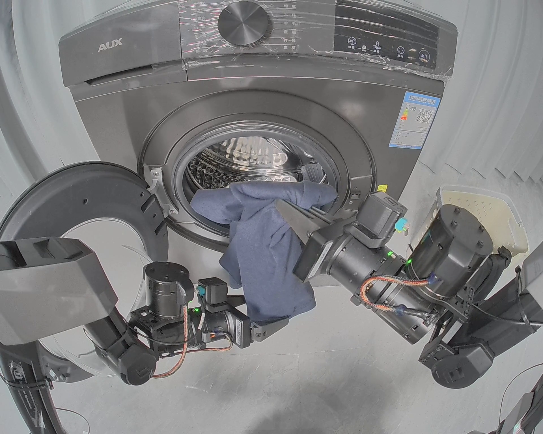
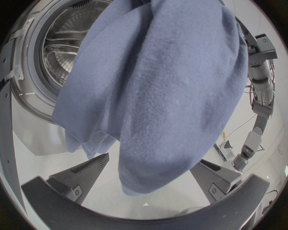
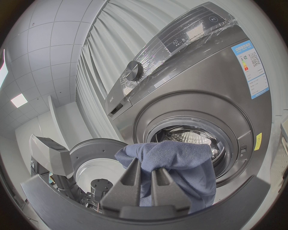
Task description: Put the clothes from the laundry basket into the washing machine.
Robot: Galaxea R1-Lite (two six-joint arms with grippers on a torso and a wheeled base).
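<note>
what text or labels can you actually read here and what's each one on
"AUX": on the drawer front of the washing machine.
Blue sticker, on the machine's front at upper right: coloured bars and a code square, print too small to read.
Control panel: icons and small characters under plastic film, unreadable.
Yellow sticker beside the door opening: unreadable.

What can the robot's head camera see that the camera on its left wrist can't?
Extra in the head camera: the round knob on top of the washing machine, the blue sticker, and the white laundry basket.

Extra in the left wrist camera: a close look at the left gripper, its two fingers spread open with the cloth's end hanging between them.

Both: the blue cloth, the shiny drum and the right arm.
</note>
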